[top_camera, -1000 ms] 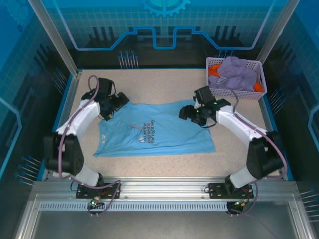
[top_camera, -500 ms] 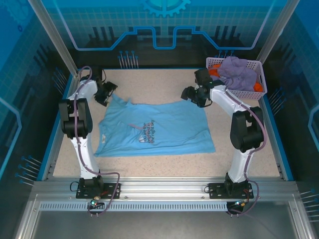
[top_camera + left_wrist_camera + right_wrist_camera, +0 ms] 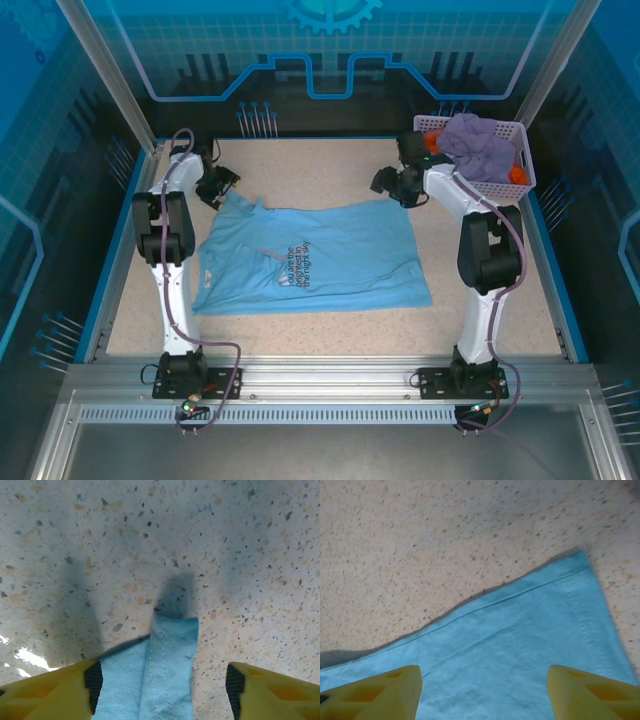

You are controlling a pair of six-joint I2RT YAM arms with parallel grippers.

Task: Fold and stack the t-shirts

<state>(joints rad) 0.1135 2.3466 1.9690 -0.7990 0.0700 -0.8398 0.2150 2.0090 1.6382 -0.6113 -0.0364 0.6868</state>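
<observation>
The sky-blue t-shirt [image 3: 330, 240] lies flat on the counter [image 3: 300, 170], long axis left to right, collar end left, hem right. Left jaws stand apart astride a sleeve tip [image 3: 170, 670]; right jaws stand apart over the far hem corner [image 3: 570, 590]

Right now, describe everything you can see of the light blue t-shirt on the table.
The light blue t-shirt is soft, thin-looking cloth, spread nearly flat and unfolded on the speckled table, slightly wrinkled. Small lettering sits on the chest, turned sideways. Its hems are stitched; the far right corner lies flat, the far left corner narrows to a doubled-over flap. The left tool and right tool stand open over those two far corners; contact cannot be confirmed.
</observation>
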